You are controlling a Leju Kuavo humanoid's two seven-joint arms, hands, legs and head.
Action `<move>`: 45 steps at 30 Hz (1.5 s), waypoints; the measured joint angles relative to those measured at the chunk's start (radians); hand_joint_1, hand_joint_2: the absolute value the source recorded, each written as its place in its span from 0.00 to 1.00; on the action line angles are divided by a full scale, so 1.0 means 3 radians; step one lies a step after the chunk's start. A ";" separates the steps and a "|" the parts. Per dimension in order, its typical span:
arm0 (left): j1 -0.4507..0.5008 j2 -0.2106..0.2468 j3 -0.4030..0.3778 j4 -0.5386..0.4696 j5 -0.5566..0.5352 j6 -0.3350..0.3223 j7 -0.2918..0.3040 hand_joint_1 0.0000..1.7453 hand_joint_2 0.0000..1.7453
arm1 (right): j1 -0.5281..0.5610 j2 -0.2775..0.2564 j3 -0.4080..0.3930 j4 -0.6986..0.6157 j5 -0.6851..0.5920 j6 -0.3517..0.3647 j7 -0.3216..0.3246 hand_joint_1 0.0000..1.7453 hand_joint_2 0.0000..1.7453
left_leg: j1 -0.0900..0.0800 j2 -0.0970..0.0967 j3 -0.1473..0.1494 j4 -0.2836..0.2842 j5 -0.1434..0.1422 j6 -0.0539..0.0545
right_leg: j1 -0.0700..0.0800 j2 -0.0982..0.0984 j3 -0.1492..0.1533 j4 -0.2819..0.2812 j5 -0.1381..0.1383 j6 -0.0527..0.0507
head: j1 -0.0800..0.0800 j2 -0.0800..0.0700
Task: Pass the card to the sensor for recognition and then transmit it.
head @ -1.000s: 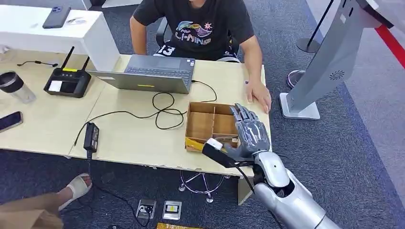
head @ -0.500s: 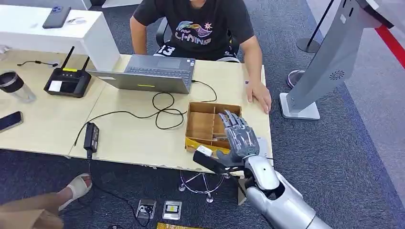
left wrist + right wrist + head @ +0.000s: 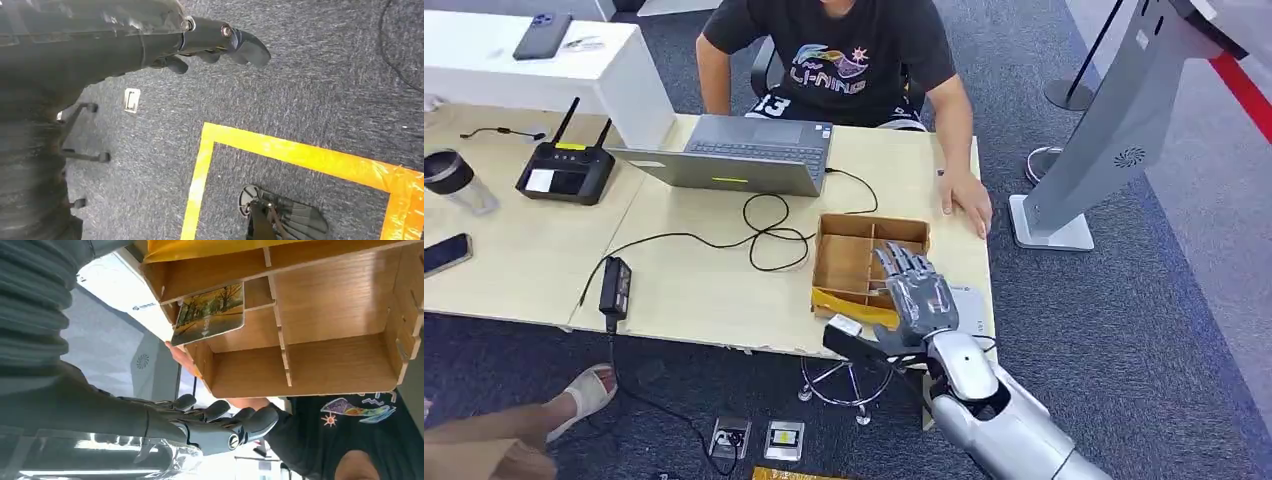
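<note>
On the near right corner of the light wooden table [image 3: 684,290] sits a brown wooden box [image 3: 854,262] with little walls that split it into parts. The robot's right hand [image 3: 916,298] is just above the near right part of the box, palm down. Its fingers [image 3: 902,264] are straight and spread apart, and they hold nothing. The right wrist view looks into the box [image 3: 325,340], and there a card [image 3: 208,313] with a picture of yellow trees leans in one of the parts, by a thin divider. The hand [image 3: 215,425] is close to the card but not touching it. The left hand [image 3: 210,45] hangs low over the grey carpet [image 3: 300,95], near a strip of yellow tape [image 3: 300,155]. Its fingers are curled in a bit and nothing is in them. A person [image 3: 834,60] in a black shirt sits at the far side of the table, with one hand [image 3: 969,205] flat on the table top near the box. A grey laptop [image 3: 734,155] is in front of them
</note>
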 joint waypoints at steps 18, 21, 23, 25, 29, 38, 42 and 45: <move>0.0000 0.0000 0.0000 0.0000 0.0000 0.0008 0.0025 0.00 1.00 | -0.0157 0.0125 -0.0001 0.0392 0.0041 -0.0027 -0.0004 0.18 1.00 | 0.0000 0.0000 0.0000 0.0000 0.0000 0.0000 | 0.0000 0.0000 0.0000 0.0000 0.0000 0.0000 | 0.0000 0.0000; 0.0000 0.0000 0.0000 0.0000 -0.0001 0.0006 0.0025 0.00 1.00 | -0.0158 0.0124 -0.0001 0.0418 0.0041 -0.0027 -0.0003 0.20 1.00 | 0.0000 0.0000 0.0000 0.0000 0.0000 0.0000 | 0.0000 0.0000 0.0000 0.0000 0.0000 0.0000 | -0.0001 0.0000; 0.0000 0.0000 0.0000 0.0000 -0.0001 0.0006 0.0025 0.00 1.00 | -0.0158 0.0123 -0.0001 0.0440 0.0041 -0.0030 0.0003 0.23 1.00 | 0.0000 0.0000 0.0000 0.0000 0.0000 0.0000 | 0.0000 0.0000 0.0000 0.0000 0.0000 0.0000 | 0.0000 0.0000; 0.0000 0.0000 0.0000 0.0000 -0.0001 0.0005 0.0025 0.00 1.00 | -0.0158 0.0123 -0.0001 0.0454 0.0039 -0.0034 0.0013 0.28 1.00 | 0.0000 0.0000 0.0000 0.0000 0.0000 0.0000 | 0.0000 0.0000 0.0000 0.0000 0.0000 0.0000 | 0.0000 0.0000; 0.0000 0.0000 0.0000 0.0000 -0.0001 0.0004 0.0025 0.00 1.00 | -0.0158 0.0116 -0.0004 0.0488 0.0031 -0.0048 0.0032 0.29 1.00 | 0.0000 0.0000 0.0001 0.0000 0.0000 0.0000 | 0.0000 0.0000 0.0000 0.0000 0.0000 0.0000 | 0.0000 0.0000; 0.0000 0.0000 0.0000 0.0000 -0.0001 0.0005 0.0022 0.00 1.00 | -0.0157 0.0093 -0.0005 0.0552 -0.0006 -0.0062 0.0048 0.36 1.00 | 0.0000 0.0000 0.0001 0.0000 0.0000 0.0000 | 0.0000 0.0001 0.0000 0.0000 0.0000 0.0000 | 0.0000 0.0000; 0.0000 0.0000 0.0000 0.0000 -0.0006 -0.0003 0.0015 0.00 1.00 | -0.0155 0.0076 -0.0010 0.0562 -0.0018 -0.0066 0.0067 0.39 1.00 | 0.0000 0.0000 0.0001 0.0001 0.0000 0.0000 | 0.0000 0.0001 -0.0001 0.0000 0.0000 0.0000 | 0.0000 0.0000; 0.0000 0.0000 0.0000 0.0000 -0.0016 -0.0015 0.0013 0.00 1.00 | -0.0151 0.0058 -0.0015 0.0562 -0.0023 -0.0065 0.0074 0.46 1.00 | 0.0000 0.0001 0.0002 0.0001 0.0000 0.0000 | 0.0000 0.0001 -0.0001 0.0000 0.0000 0.0000 | 0.0000 0.0000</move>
